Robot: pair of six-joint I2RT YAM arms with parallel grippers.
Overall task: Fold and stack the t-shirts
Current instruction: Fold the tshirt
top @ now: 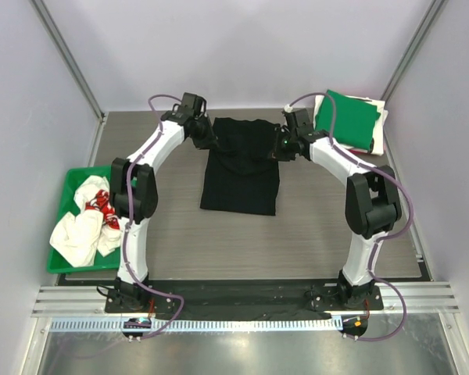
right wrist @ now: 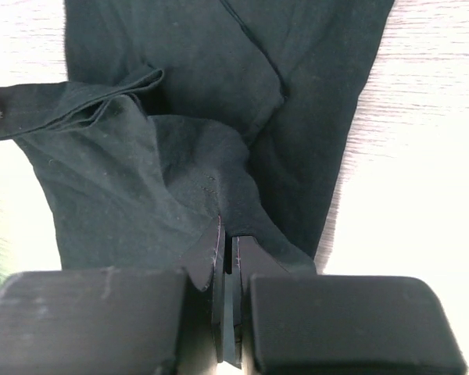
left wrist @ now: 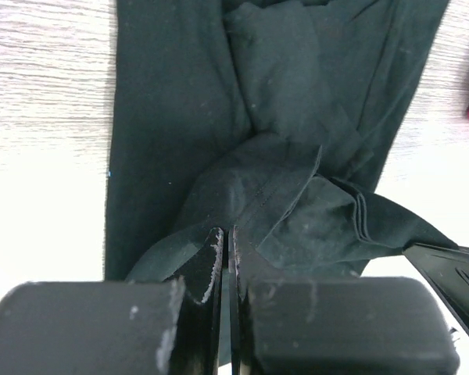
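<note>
**Black shirt held at both sides.** A black t-shirt (top: 241, 168) is seen lying on the middle of the wood-grain table (top: 320, 234). Its sides are turned in, so that a narrow panel runs from the upper centre of the overhead frame down to the middle. It is gripped at two points below its top edge: the left gripper (top: 209, 142) is closed on the cloth at the panel's upper left, and the right gripper (top: 281, 147) at its upper right.

The grip itself is shown most closely by the wrist cameras. In each, the two fingers are pressed almost together at the bottom centre of the frame. A fold of black fabric is caught between them, and the cloth is drawn up in a ridge toward the tips. The rest of the shirt lies flat across the upper part of both frames.

The surroundings are shown mostly by the overhead camera. A folded green t-shirt (top: 345, 119) is stacked on white fabric (top: 380, 131) at the upper right, near the right gripper. A green tray (top: 65, 194) sits at the left edge, well apart from the black shirt. It holds crumpled white cloth (top: 76, 233) and a smaller piece of red cloth (top: 105, 209).
</note>
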